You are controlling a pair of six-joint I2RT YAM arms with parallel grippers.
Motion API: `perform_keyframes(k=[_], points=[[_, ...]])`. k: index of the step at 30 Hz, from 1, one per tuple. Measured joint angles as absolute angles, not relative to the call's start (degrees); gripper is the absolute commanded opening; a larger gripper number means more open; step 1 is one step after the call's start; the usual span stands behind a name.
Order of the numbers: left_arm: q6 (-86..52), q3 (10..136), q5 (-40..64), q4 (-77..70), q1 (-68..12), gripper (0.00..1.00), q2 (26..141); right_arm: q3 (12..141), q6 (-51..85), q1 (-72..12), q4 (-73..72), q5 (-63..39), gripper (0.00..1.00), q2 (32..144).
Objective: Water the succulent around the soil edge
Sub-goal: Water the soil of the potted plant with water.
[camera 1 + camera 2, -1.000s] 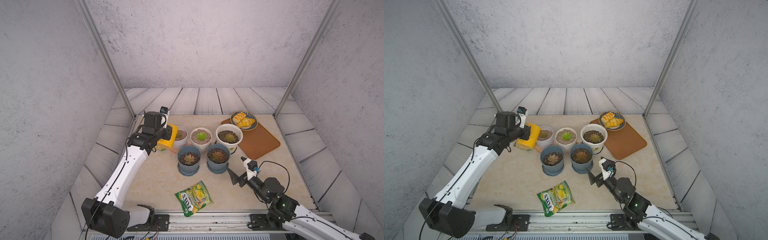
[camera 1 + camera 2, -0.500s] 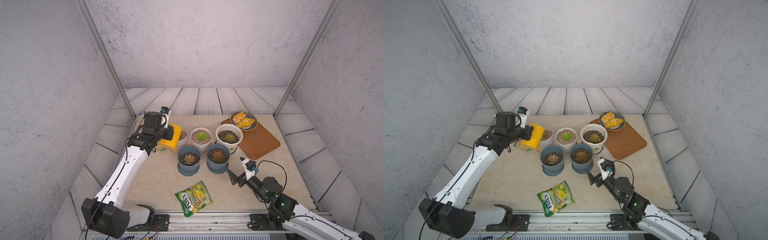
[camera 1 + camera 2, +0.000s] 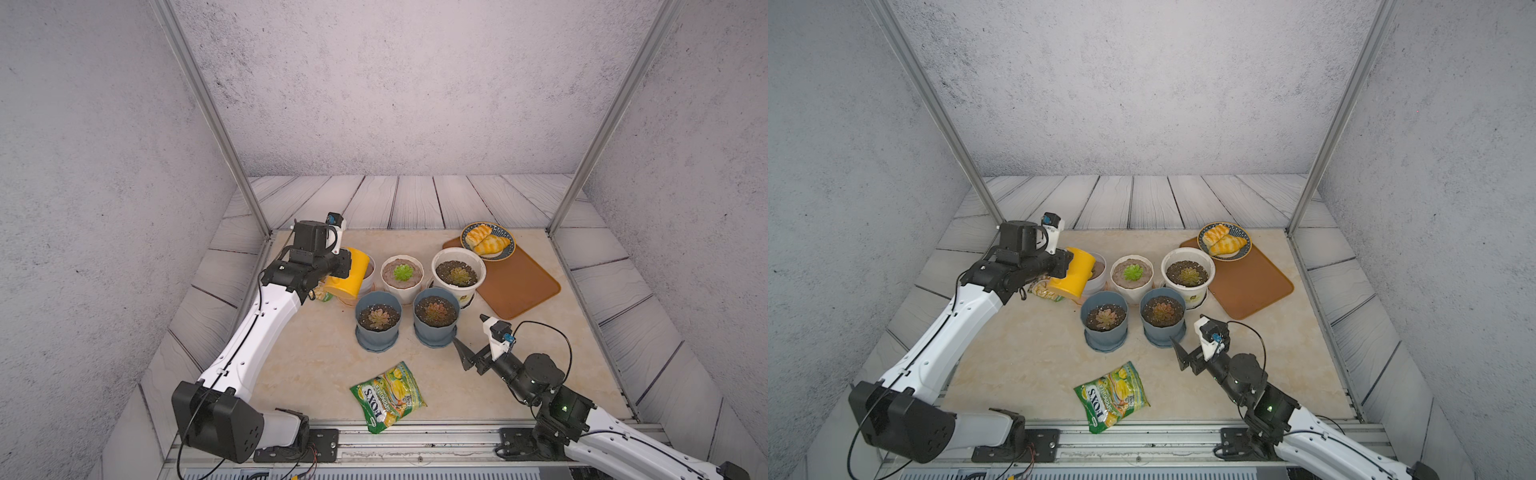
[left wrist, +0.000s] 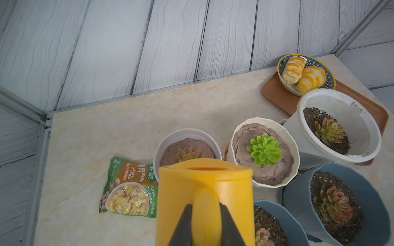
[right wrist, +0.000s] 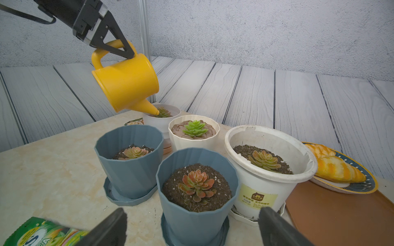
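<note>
My left gripper [image 4: 205, 207] is shut on the handle of a yellow watering can [image 4: 204, 187], also seen in both top views [image 3: 348, 277] [image 3: 1070, 272]. The can is tipped forward. In the right wrist view its spout [image 5: 152, 109] points down over the near soil edge of the small white pot [image 5: 162, 123] holding a pink-green succulent [image 5: 163, 112] [image 4: 187, 153]. That pot [image 3: 370, 270] stands at the back left of the pot cluster. My right gripper [image 3: 467, 357] [image 5: 193, 215] is open and empty, well above the table in front of the right blue pot.
Beside the target pot stand a cream pot [image 3: 390, 286] with a green succulent, a large white pot [image 3: 436, 259] and two blue pots [image 3: 376, 336] [image 3: 436, 334]. A soup packet [image 4: 128, 189] lies left of the pots. A snack bag [image 3: 388, 395] lies in front. An orange tray [image 3: 519, 286] carries a pastry plate [image 3: 509, 251].
The left gripper has moved the can a little to the right and tipped it further, bringing the spout over the small white pot. The right gripper has stayed practically still.
</note>
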State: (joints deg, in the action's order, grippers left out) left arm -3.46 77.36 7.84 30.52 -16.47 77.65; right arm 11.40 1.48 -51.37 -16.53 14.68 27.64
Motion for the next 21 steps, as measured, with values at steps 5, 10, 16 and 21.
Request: perform_keyframes(k=[5,10,16,21], points=[[-3.6,79.1,8.3,30.1,-16.5,0.0,79.0,11.4,1.5,-51.4,-16.5,14.7,0.99,27.7],[-3.5,80.8,8.4,29.8,-16.5,0.0,80.8,11.6,1.5,-51.4,-16.5,14.7,0.99,27.9],[-3.5,83.8,8.4,29.6,-16.5,0.0,84.4,11.6,1.5,-51.4,-16.5,14.6,0.99,28.3],[-3.5,86.5,8.4,29.2,-16.5,0.0,87.3,11.6,1.4,-51.4,-16.6,14.5,0.99,28.7]])
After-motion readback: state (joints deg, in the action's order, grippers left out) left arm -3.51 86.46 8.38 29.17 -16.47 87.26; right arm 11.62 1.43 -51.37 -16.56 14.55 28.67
